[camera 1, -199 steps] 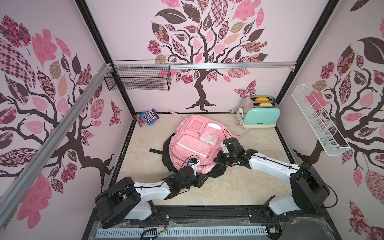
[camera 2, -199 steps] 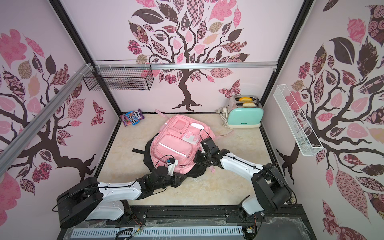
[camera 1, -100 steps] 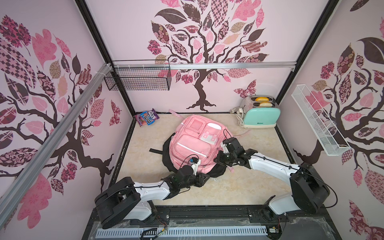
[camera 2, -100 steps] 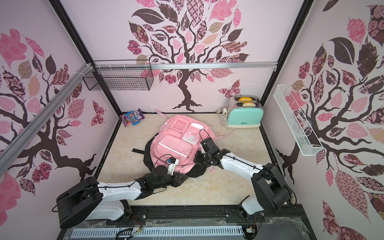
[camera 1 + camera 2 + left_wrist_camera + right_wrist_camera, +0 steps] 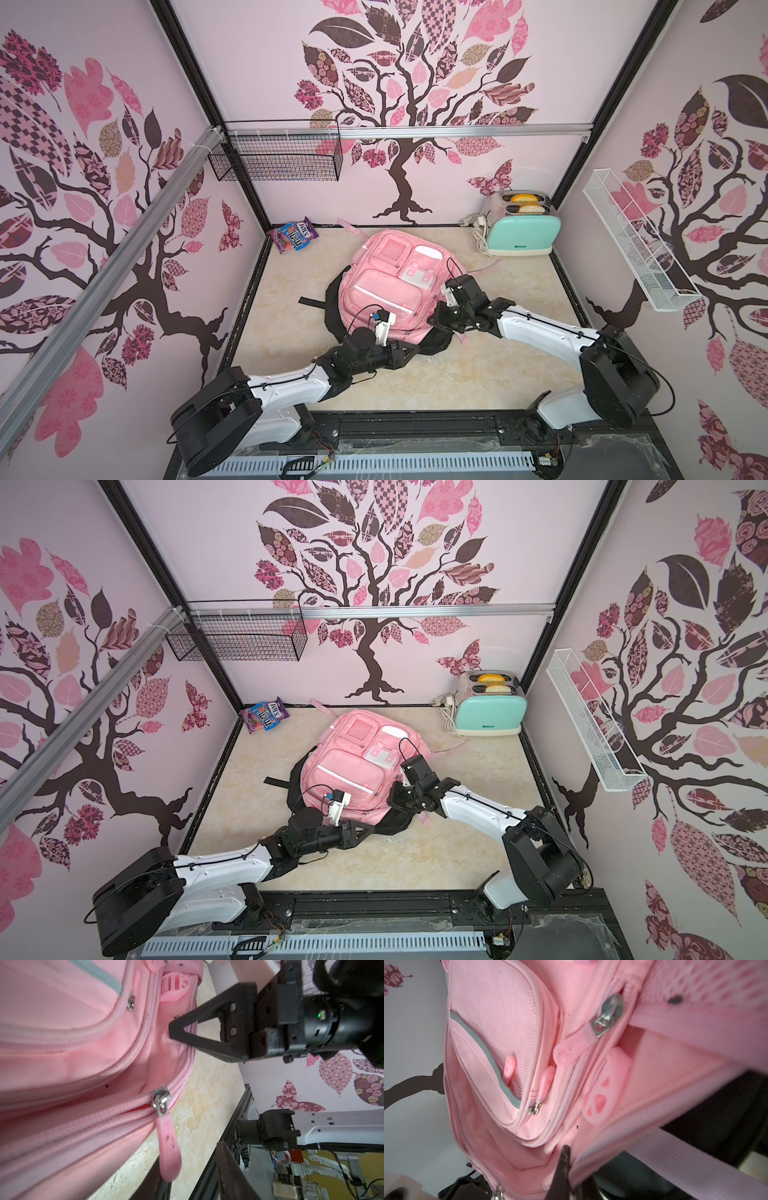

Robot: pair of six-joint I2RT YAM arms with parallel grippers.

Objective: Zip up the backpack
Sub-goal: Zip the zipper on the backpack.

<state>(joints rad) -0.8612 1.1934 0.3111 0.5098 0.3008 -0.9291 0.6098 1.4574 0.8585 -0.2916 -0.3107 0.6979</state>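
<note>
Lying mid-table, the backpack (image 5: 386, 282) shows a red gap beside its slider (image 5: 161, 1102): zipping seems unfinished. Left gripper (image 5: 411, 354), at 6 o'clock, stands parted beside the pull tab (image 5: 168, 1153); right gripper (image 5: 433, 322), 4 o'clock, pinches fabric.

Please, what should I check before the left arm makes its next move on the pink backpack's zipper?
1. Right gripper holds the backpack: ok, shut on its fabric edge.
2. Left gripper grips the pull tab: not ok, jaws open, tab hangs free.
3. Pull tab visible in left wrist view: ok.
4. Zipper fully closed: cannot tell; thin red gap beside the slider.
5. Toaster and candy bag out of the way: ok, both at the back.
</note>
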